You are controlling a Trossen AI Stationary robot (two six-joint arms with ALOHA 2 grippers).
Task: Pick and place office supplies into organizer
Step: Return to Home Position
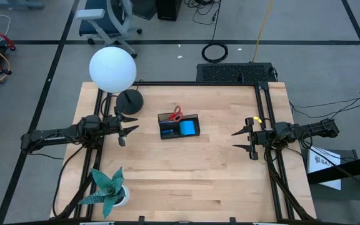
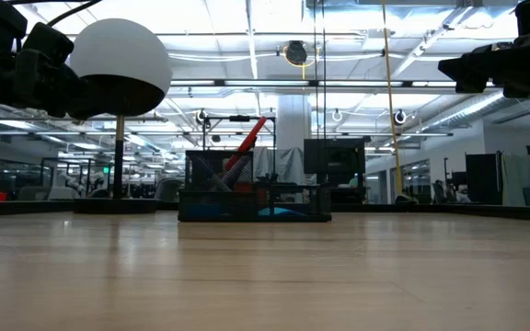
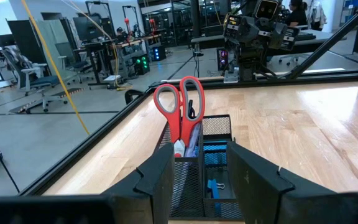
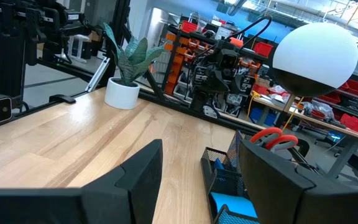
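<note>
Homing step, I judge. Your left gripper and right gripper hover empty, fingers apart, at the worktop's side edges. Organizer, mid-worktop, holds scissors and blue pad. Next: just park.

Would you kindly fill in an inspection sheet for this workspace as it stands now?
Surface: wooden table, organizer near its middle.
Job's things: red-handled scissors standing handles-up in the organizer's taller section; blue pad lying in a lower compartment.
Clutter: globe lamp and green paper plant on the left side.
Grippers: left gripper and right gripper, jaws open, empty, either side of the organizer.
Cables: coiled black cable on the floor.
Surroundings: office chair beyond the table.
</note>
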